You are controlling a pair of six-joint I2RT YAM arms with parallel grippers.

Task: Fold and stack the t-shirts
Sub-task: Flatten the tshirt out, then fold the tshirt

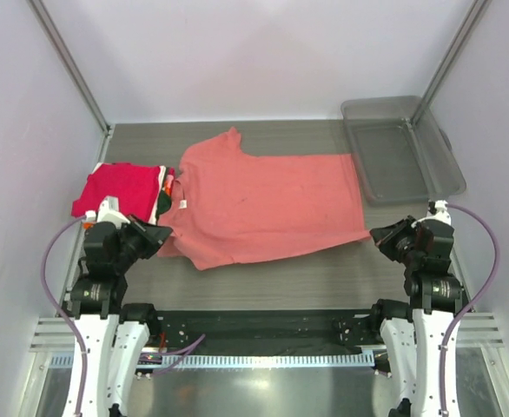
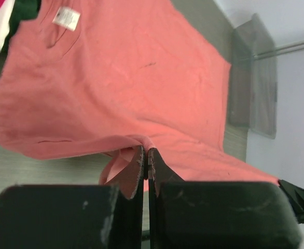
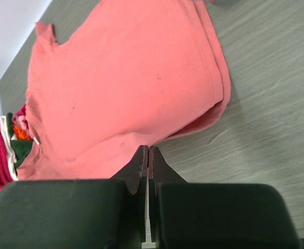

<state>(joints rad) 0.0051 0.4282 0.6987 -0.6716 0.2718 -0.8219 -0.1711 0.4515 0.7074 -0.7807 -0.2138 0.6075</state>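
Observation:
A salmon-pink coral t-shirt (image 1: 267, 204) lies spread across the table, collar to the left, with its white label (image 2: 66, 17) showing. My left gripper (image 1: 161, 234) is shut on the shirt's near left edge by the sleeve; a bunch of coral cloth is pinched at the tips (image 2: 145, 151). My right gripper (image 1: 377, 236) is shut at the shirt's near right corner, its tips (image 3: 148, 150) on the hem. A stack of folded t-shirts (image 1: 120, 188) lies at the left, magenta-red on top, with green and orange edges (image 3: 19, 145) showing beside the coral collar.
A clear grey plastic bin (image 1: 402, 149) stands at the far right corner of the table. Metal frame posts and white walls close in the sides. Bare grey table (image 1: 280, 278) runs between the shirt and the arm bases.

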